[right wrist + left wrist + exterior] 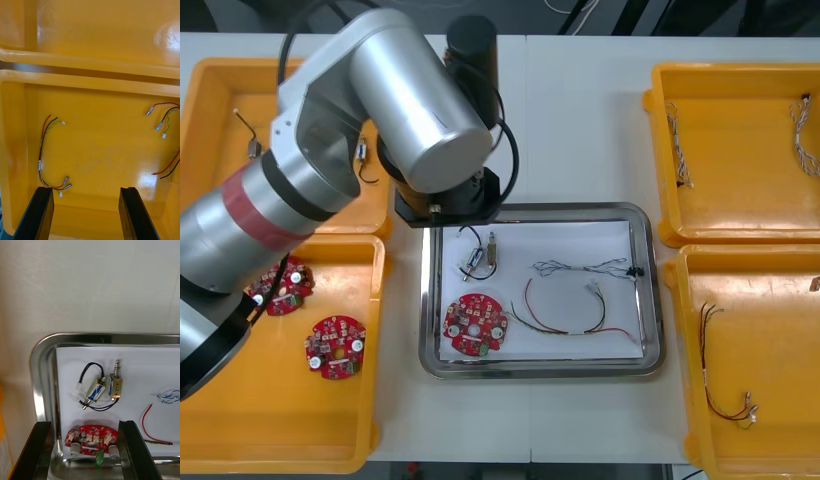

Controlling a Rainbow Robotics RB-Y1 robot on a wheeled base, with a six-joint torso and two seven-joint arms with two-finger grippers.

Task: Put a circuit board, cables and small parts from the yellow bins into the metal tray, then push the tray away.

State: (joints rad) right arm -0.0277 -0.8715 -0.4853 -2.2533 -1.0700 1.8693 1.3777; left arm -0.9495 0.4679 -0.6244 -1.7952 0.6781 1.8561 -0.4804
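Observation:
The metal tray [654,300] is white inside and holds a red circuit board [475,323], two small metal parts [480,258], a blue and white cable [585,267] and a red and yellow cable [565,318]. My left arm [395,100] reaches over the tray's far left corner. In its wrist view the left gripper [84,455] is open above the tray [39,360]; the circuit board [92,438] lies between its fingers, and the small metal parts [100,388] lie beyond them. My right gripper [86,215] hangs open over a bin [101,150], with a red and yellow cable [42,153] past its fingers.
Yellow bins flank the tray. The far left bin [210,120] holds small metal parts and the near left bin [240,410] holds circuit boards [335,346]. Twisted cables [677,140] lie in the far right bin, and red and yellow cables [725,400] in the near right bin.

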